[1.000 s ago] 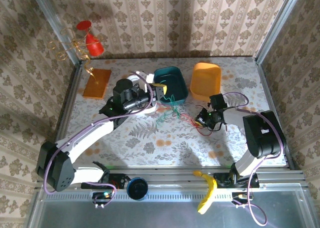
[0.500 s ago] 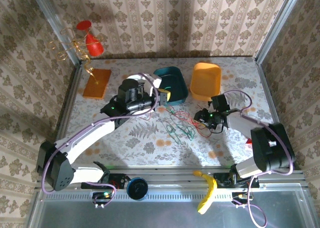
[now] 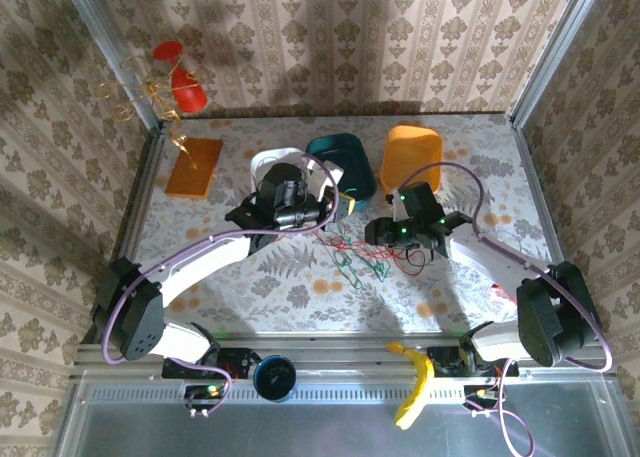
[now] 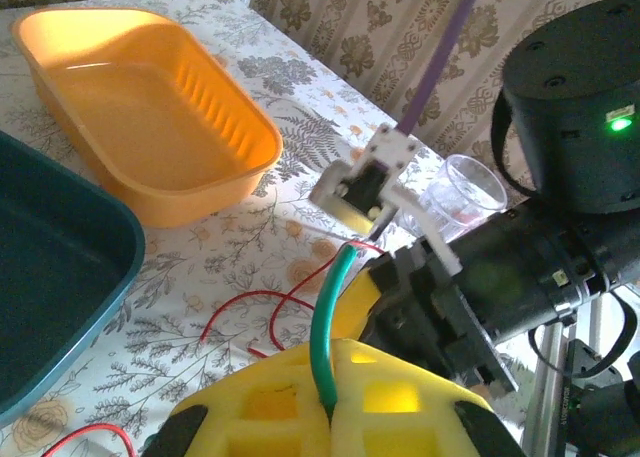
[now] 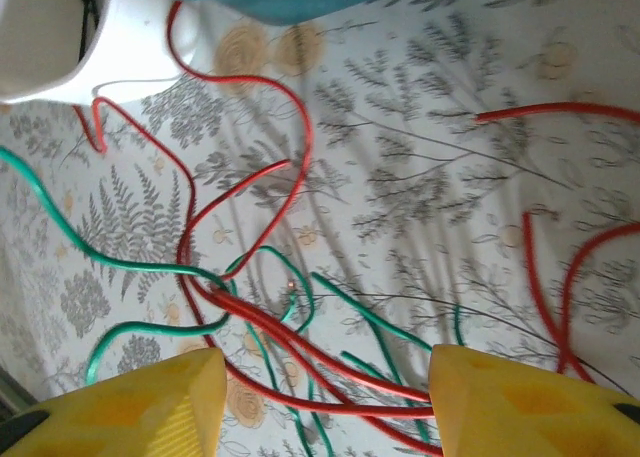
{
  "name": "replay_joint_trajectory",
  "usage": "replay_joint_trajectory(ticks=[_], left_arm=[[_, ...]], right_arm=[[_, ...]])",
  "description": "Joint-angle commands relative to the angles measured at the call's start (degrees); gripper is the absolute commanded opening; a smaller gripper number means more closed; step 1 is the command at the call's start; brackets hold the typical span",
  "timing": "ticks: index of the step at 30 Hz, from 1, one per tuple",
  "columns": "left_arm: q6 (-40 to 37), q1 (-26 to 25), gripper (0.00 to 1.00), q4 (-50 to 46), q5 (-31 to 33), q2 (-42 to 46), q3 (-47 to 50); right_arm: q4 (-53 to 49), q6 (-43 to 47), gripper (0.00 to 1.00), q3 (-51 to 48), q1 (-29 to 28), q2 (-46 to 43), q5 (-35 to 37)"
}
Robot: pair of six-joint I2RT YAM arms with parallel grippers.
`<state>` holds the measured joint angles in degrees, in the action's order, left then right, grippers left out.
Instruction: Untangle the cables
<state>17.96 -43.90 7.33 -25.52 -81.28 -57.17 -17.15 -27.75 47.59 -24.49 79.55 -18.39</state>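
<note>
The cables lie tangled on the flowered table between my two grippers. My left gripper point(image 4: 338, 362) is shut on the green cable point(image 4: 328, 307), which rises in an arc from between its yellow fingers. In the top view, the left gripper point(image 3: 335, 209) hangs just left of the tangle. The right gripper point(image 3: 380, 235) faces it from the right. My right gripper point(image 5: 325, 407) is open above crossed loops of red cable point(image 5: 290, 177) and green cable point(image 5: 120, 262). Nothing is gripped between its fingers. A thin printed stem point(image 5: 420, 303) runs under them.
A teal tub point(image 3: 345, 162) and an orange tub point(image 3: 410, 162) stand behind the tangle. An orange flat board point(image 3: 193, 167) lies at the back left. A banana point(image 3: 415, 382) rests on the front rail. A clear cup point(image 4: 465, 187) sits beside the right arm.
My right gripper has opened and swung left toward the tangle. The left gripper has moved right and nearer, still holding the green cable, and the cables have spread out.
</note>
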Motion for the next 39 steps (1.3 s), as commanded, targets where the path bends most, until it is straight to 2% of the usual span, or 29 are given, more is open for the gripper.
replay_joint_trajectory(ticks=[1, 13, 15, 24, 28, 39], left_arm=[[0.5, -0.3, 0.0, 2.3, -1.0, 0.2, -1.2], [0.1, 0.3, 0.0, 2.5, -0.9, 0.7, -2.7], [0.7, 0.6, 0.0, 3.5, -1.2, 0.8, -2.8], [2.8, 1.6, 0.0, 5.8, -1.7, 2.0, -1.7], [2.3, 1.6, 0.0, 4.6, -1.5, 1.9, -0.8], [3.0, 0.2, 0.0, 6.0, -2.5, -3.1, 0.2]], right_arm=[[-2.9, 3.0, 0.58, 3.0, -1.3, 3.8, -0.2], [-6.1, 9.4, 0.56, 5.3, -3.8, 11.0, -1.8], [-5.5, 9.3, 0.5, 5.4, -3.8, 12.0, -2.2], [-0.9, 6.2, 0.07, 4.0, -3.6, 13.8, -1.8], [0.7, 5.7, 0.04, 2.6, -3.0, 8.8, -2.2], [1.8, 7.3, 0.06, 1.2, -3.2, -2.7, -2.7]])
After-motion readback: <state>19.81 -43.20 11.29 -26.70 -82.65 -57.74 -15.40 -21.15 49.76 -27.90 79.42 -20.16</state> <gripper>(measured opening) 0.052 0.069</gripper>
